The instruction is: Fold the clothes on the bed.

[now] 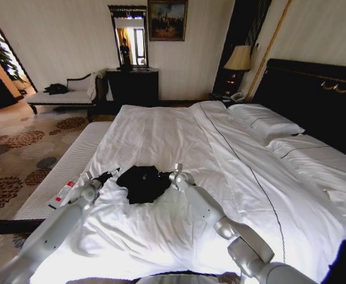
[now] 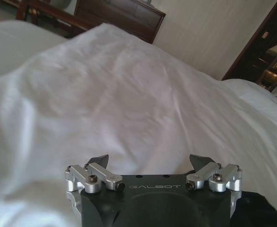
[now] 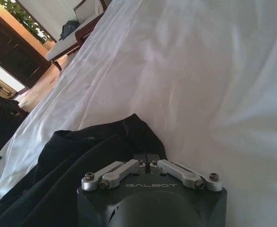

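Head view: one black T-shirt lies fairly flat on the white duvet of the bed, near the foot end and nearer its left edge, with both arms reaching in from either side. Right gripper is at the shirt's right edge; in the right wrist view its fingers are closed together with dark fabric right at the tips, so it reads as pinching the shirt's edge, probably to lift or spread that side. Left gripper sits just beside the shirt's left edge; in the left wrist view its fingers stand spread apart with only white sheet between them and a sliver of black cloth off to one side, so it holds nothing. My read: one side is pinned, the other is lined up for a grab, so the shirt can be pulled flat before any fold. Shirt is mostly spread, a sleeve at the left and a small print discernible, so folding proper hasn't begun. Count: one shirt, one bed, two grippers, two pillows at the headboard end.
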Motion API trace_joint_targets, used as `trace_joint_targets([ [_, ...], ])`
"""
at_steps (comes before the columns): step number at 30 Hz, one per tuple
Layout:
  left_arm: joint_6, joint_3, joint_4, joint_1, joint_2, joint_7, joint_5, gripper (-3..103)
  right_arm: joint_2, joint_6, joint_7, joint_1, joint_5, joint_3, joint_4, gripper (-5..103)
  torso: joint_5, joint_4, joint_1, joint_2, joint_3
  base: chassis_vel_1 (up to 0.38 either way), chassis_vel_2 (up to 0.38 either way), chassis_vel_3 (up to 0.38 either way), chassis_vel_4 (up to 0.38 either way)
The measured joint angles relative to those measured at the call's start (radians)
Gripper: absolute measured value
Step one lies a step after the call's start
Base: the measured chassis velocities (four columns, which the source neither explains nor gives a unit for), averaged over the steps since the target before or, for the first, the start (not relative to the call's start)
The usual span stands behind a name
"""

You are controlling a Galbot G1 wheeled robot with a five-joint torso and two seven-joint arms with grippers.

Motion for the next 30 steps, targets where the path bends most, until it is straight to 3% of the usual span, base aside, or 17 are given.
trace_joint_targets([
  [6,0.017,0.047,0.057,-0.051,-0.052,-0.002,-0.070,96,0.008,0.002,-0.001,-0.001,-0.010,0.002,-0.008,0,0.0000,0.0002,0.000,0.000,0.000,0.000,0.000,0.000,0.000],
  [12,0.023,0.090,0.146,-0.098,-0.095,0.011,-0.055,94,0.008,0.004,-0.002,0.004,-0.016,0.002,-0.017,0,-0.0001,0.0002,0.000,0.000,0.000,0.000,0.000,0.000,0.000],
  [15,0.025,0.099,0.169,-0.118,-0.107,0.014,-0.050,85,0.009,0.006,-0.002,0.006,-0.019,0.004,-0.022,0,0.0000,0.0000,0.000,0.000,0.000,0.000,0.000,0.000,0.000],
  [19,0.030,0.114,0.169,-0.122,-0.115,0.018,-0.038,64,0.014,0.008,-0.004,0.006,-0.025,0.011,-0.029,0,0.0001,0.0000,0.000,0.000,0.000,0.000,0.000,0.000,0.000],
  [21,0.030,0.115,0.169,-0.118,-0.116,0.021,-0.028,64,0.015,0.008,-0.005,0.006,-0.026,0.013,-0.031,0,0.0002,0.0000,0.000,0.000,0.000,0.000,0.000,0.000,0.000],
  [24,0.028,0.115,0.158,-0.094,-0.117,0.023,0.001,53,0.015,0.011,-0.015,0.006,-0.030,0.017,-0.037,0,-0.0001,0.0004,0.000,0.000,0.000,0.000,0.000,0.000,0.000],
  [30,0.027,0.118,0.138,-0.075,-0.115,0.022,0.019,51,0.012,0.014,-0.019,0.010,-0.031,0.023,-0.043,0,0.0000,0.0001,0.000,0.000,0.000,0.000,0.000,0.000,0.000],
])
